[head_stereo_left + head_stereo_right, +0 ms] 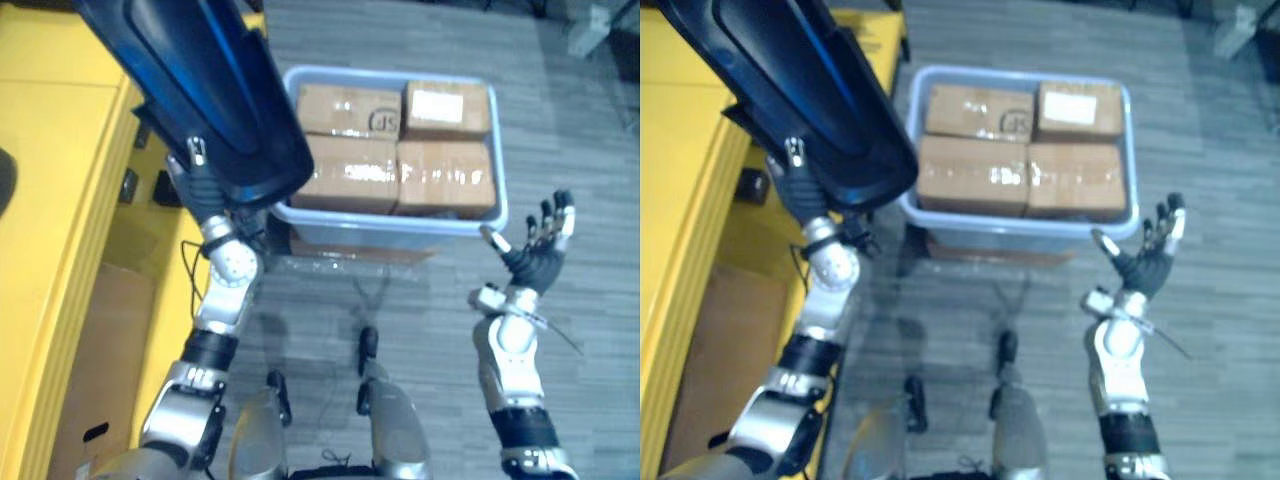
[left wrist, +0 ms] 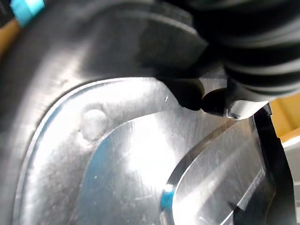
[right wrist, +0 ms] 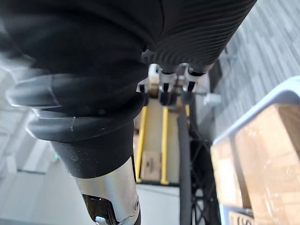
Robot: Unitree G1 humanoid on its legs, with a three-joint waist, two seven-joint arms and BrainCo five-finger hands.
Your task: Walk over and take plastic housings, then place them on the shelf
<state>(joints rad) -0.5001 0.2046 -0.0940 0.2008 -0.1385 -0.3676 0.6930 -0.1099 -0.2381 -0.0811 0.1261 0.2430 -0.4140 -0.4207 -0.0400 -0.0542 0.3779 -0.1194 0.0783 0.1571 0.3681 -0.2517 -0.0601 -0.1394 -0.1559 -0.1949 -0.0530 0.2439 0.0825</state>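
Plastic housing (image 1: 200, 90), 1 large dark blue-black shell, is raised at the robot's left. It is held by the left hand (image 1: 203, 185), which grips its lower end at the left edge. The left wrist view looks straight onto the shell's glossy inner face, with the hand's dark cover pressed against it.

The housing's long axis runs on a slant, from far left down toward the near left corner of the blue-grey bin (image 1: 495, 215). There its rounded end overlaps the rim as seen from above. The bin holds 4 cardboard boxes (image 1: 400, 170).

The yellow shelf (image 1: 50, 200) lies on the robot's left, directly beside and partly under the housing's far end. In my judgement the coming move is a swing leftward by the left arm. The right hand (image 1: 540, 255) is spread wide and holds nothing, well apart near the bin's right corner.
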